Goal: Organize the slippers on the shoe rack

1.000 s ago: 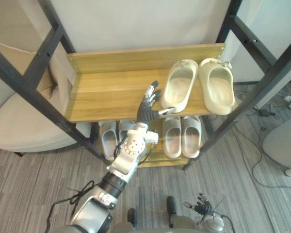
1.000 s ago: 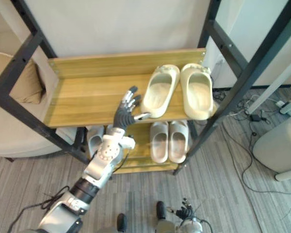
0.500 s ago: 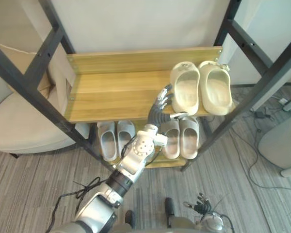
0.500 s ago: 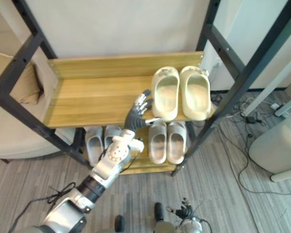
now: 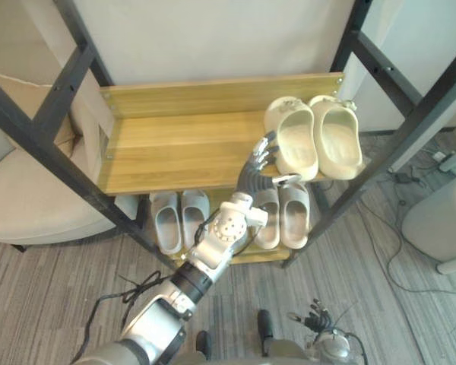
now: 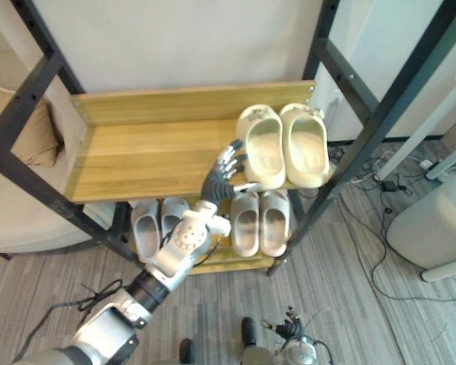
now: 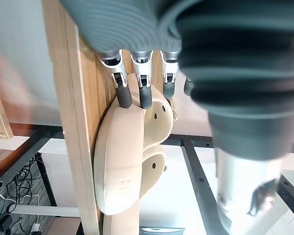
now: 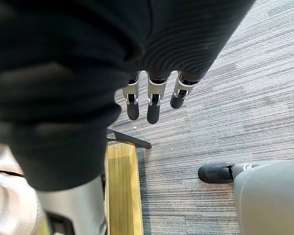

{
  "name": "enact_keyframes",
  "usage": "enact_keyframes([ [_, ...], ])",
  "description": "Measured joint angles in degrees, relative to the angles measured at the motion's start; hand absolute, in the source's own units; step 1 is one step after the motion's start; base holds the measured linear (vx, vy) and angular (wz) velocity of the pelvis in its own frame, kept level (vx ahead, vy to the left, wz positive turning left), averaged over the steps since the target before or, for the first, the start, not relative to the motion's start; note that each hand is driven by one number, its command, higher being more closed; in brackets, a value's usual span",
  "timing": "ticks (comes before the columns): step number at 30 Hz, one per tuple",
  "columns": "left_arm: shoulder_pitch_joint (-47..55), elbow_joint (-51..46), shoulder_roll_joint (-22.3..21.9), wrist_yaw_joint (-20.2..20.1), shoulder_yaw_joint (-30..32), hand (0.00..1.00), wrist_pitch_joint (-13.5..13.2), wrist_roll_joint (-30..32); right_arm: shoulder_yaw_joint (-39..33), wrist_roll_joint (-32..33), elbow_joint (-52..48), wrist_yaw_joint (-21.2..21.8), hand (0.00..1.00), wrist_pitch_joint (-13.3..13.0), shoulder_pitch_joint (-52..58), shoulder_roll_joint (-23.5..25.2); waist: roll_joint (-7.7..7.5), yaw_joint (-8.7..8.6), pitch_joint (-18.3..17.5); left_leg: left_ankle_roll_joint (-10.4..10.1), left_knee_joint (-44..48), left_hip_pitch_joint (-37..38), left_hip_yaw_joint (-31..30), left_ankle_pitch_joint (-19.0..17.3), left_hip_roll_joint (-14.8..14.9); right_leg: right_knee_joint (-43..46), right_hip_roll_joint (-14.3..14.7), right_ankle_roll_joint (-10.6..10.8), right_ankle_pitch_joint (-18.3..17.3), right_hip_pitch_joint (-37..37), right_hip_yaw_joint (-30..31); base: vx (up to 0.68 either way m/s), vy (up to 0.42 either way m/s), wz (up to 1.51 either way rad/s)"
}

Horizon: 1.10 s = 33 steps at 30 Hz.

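Up top, left hand [image 5: 254,166] straight-fingered against the left cream slipper [image 5: 296,144]; right hand [image 5: 318,323] slack, low, half cut off.

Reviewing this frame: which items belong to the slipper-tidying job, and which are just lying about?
Job:
cream slippers on the top shelf
left hand, straight fingers against the nearer one
grey slippers underneath

Lying about:
beige armchair
floor cables
right hand, hanging low and open
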Motion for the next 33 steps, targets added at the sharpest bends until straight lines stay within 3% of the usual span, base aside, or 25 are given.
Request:
enact_keyframes([
  [9, 0.26, -1.58, 2.50, -0.39, 2.67, 0.00, 1.10, -2.50, 0.02, -0.03, 0.83, 0.14, 0.00, 0.02, 0.01, 0.01, 0.00, -0.65, 0.00, -0.04, 0.10, 0.07, -1.17, 0.04, 0.08, 0.00, -0.08, 0.00, -0.10, 0.64, -1.60, 0.00, -0.002, 0.06],
  [16, 10.93, -16.12, 6.89, -2.70, 2.17, 0.00, 0.97, -8.32, 1.36, -0.11, 2.19, 1.31, 0.00, 0.17, -0.32, -0.35, 0.00, 0.06, 0.00, -0.13, 0.17, 0.10, -4.03, 0.28, 0.02, 0.01, -0.38, 0.02, -0.85, 2.13, -4.55, 0.00, -0.009, 0.21],
  [24, 22.31, -23.84, 9.52, -11.76, -5.99, 0.00, 1.20, -13.55, 4.26, -0.18, 4.69, 2.20, 0.00, 0.23, -1.80, -0.50, 0.16, 1.83, -0.10, -0.12, 0.13, 0.01, -8.01, 0.75, -0.31, 0.01, -0.85, -0.13, -1.94, 4.00, -8.57, -0.01, -0.003, 0.25],
  [33, 33.67, -22.93, 10.84, -18.60, -8.08, 0.00, 3.97, -13.45, 5.92, -0.33, 6.59, 2.25, 0.00, 0.18, -3.10, -1.31, 1.12, 2.62, -0.78, -0.25, 0.04, 0.05, -10.78, 0.90, -0.37, 0.04, -0.87, 0.06, -2.93, 5.40, -11.39, 0.01, -0.010, 0.17],
])
